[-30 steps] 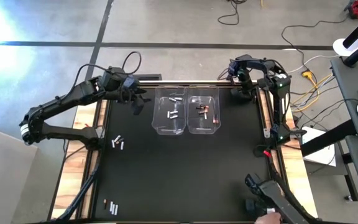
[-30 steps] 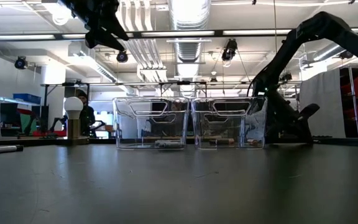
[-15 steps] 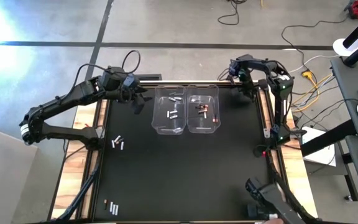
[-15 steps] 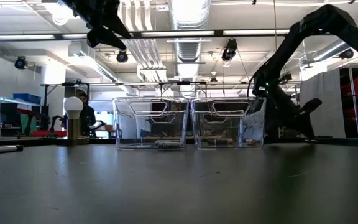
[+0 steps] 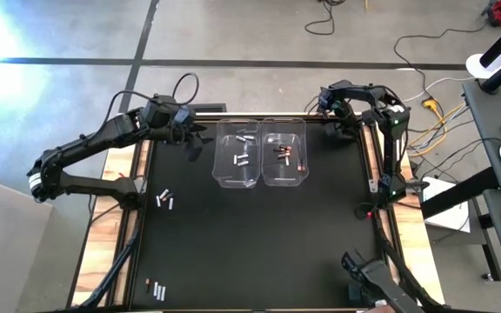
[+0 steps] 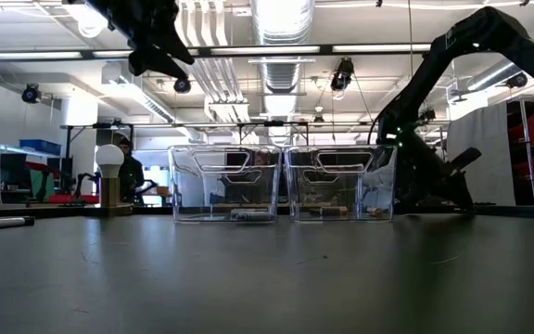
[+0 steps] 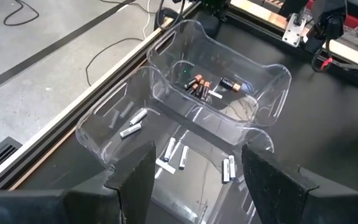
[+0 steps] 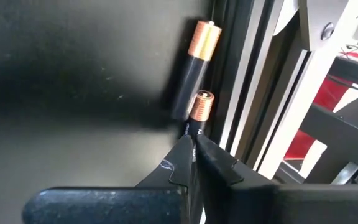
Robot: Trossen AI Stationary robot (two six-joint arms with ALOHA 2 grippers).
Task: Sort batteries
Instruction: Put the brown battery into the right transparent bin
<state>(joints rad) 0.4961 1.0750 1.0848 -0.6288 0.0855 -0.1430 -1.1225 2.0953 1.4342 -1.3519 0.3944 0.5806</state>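
L hand [image 5: 195, 142] hangs above the surface [image 5: 250, 243], just left of the two clear bins, far-left part of the mat; fingers [image 7: 138, 177] spread wide, released, nothing between them. In low view it's high up [image 6: 160, 56], well off the surface.

R hand [image 8: 194, 149] is down at the near-right corner, by the mat's edge rail [image 8: 241, 93]; shows in high view at [image 5: 342, 122]. Fingers clenched, tips pinched together right at the copper end of a dark battery [image 8: 197, 115]; can't tell if it's actually gripped or just touched. Second dark battery w/ copper cap [image 8: 194, 68] lies just beside it, along the rail.

Bins sit side by side, touching, far-centre of surface. Left bin [image 5: 220, 169] holds silvery-white batteries [image 7: 174, 152], several, scattered on its floor. Right bin [image 5: 298, 174] holds dark batteries w/ reddish marks [image 7: 197, 85], clustered in the middle.

Loose ones still on the surface: small group [image 5: 165, 200] at left, between L arm base and bins; another few [image 5: 156, 289] near-left corner.

Low view: knob w/ white ball [image 6: 109, 176] stands left of the bins; a person [image 6: 128, 172] in the room behind it.
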